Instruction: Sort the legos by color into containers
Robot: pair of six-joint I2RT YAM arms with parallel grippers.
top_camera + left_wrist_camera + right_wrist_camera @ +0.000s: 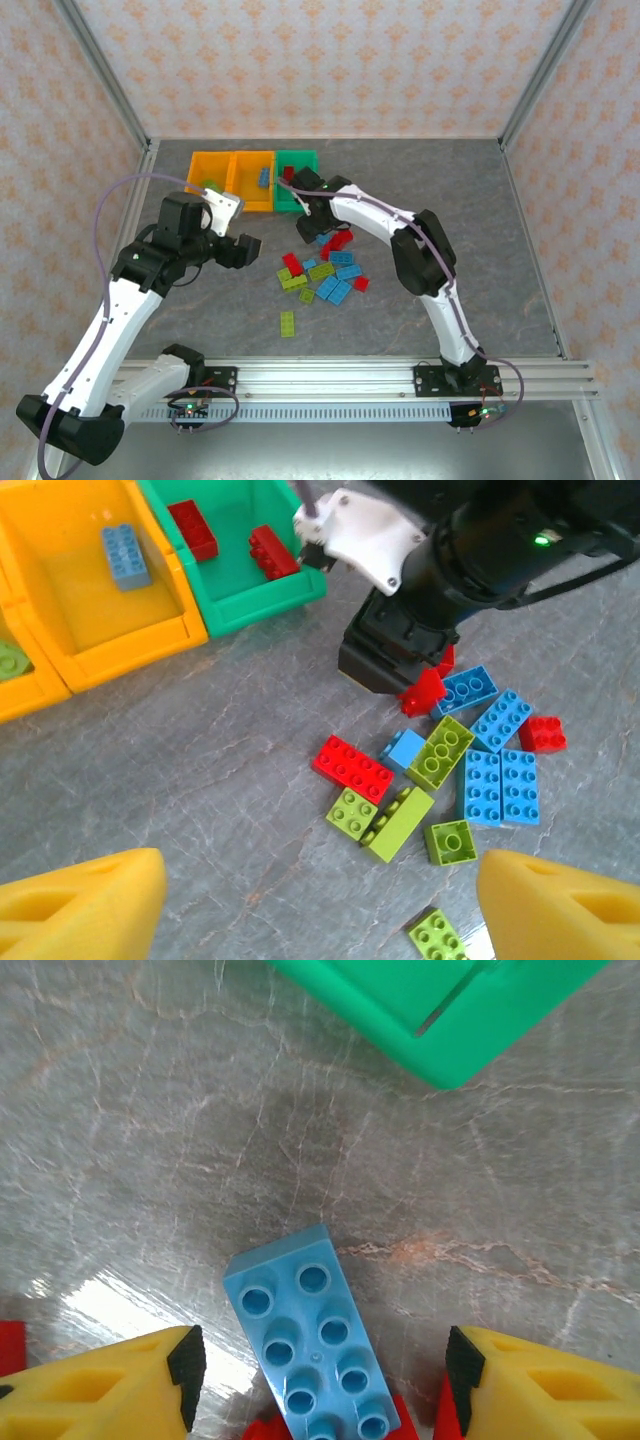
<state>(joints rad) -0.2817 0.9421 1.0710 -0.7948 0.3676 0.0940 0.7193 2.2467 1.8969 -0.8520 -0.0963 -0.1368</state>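
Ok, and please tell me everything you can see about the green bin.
The green bin is a small open rectangular box of smooth, slightly shiny plastic, with no lid. It stands upright on the grey table, at the right end of the row in the top view, its side joined to an orange-yellow bin. Two red bricks lie inside, apart from each other. No blue or lime pieces are in it.

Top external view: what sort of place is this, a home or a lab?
Probably a lab test cell, not a home: two arms bolted to an aluminium rail, patterned panel walls in metal framing, legos and containers staged on a tabletop.
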